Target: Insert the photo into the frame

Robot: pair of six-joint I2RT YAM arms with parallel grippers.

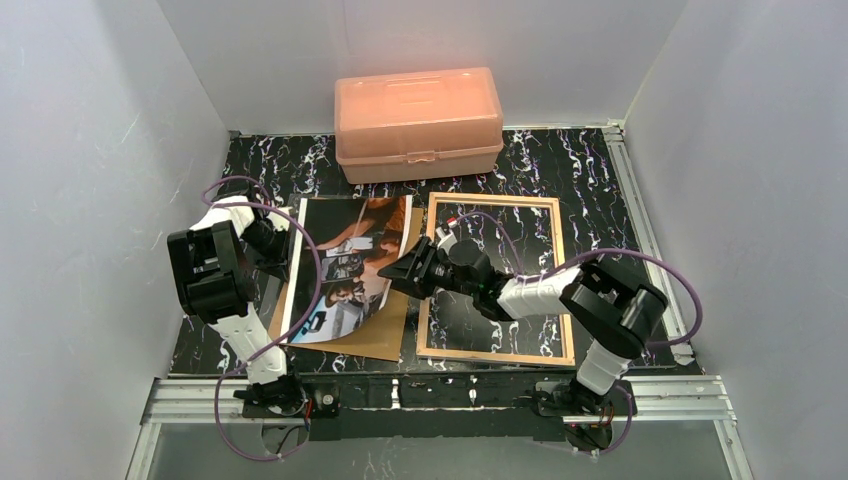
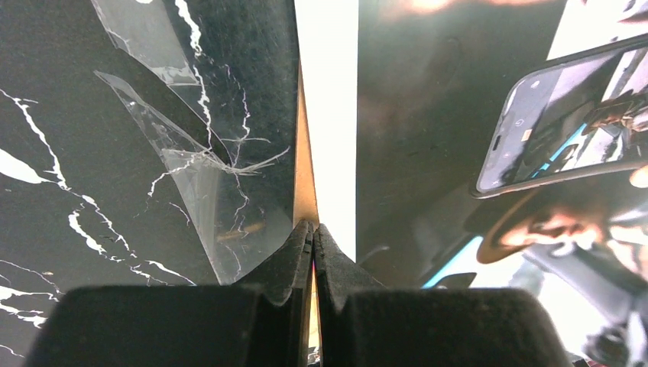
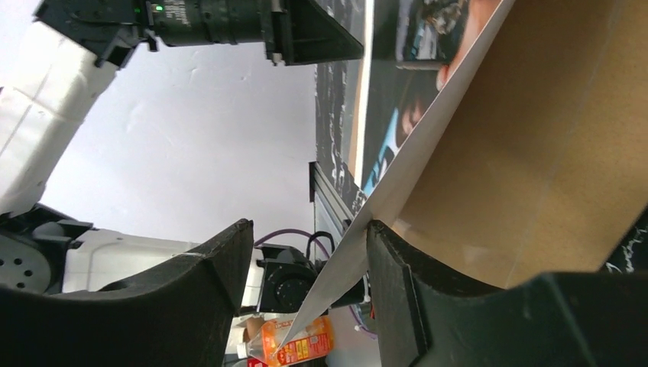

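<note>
We had the white-bordered rectangular paper photo (image 1: 345, 265) lying face up on the plain brown backing board (image 1: 385, 340), just left of the thin-railed tan wooden frame (image 1: 495, 199) on the black marbled table (image 1: 560, 160). The left arm's fingers (image 2: 286, 260) were pressed together at the photo's left border. The right arm's fingers (image 3: 206, 267) stood apart, and the photo's raised right edge ran between them, touching one.

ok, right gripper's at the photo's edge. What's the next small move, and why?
Probably close the right gripper on the photo. The photo's right edge is lifted off the backing board and sits between the gripper's open fingers, so there is paper to pinch. The left gripper is shut at the opposite edge.
</note>
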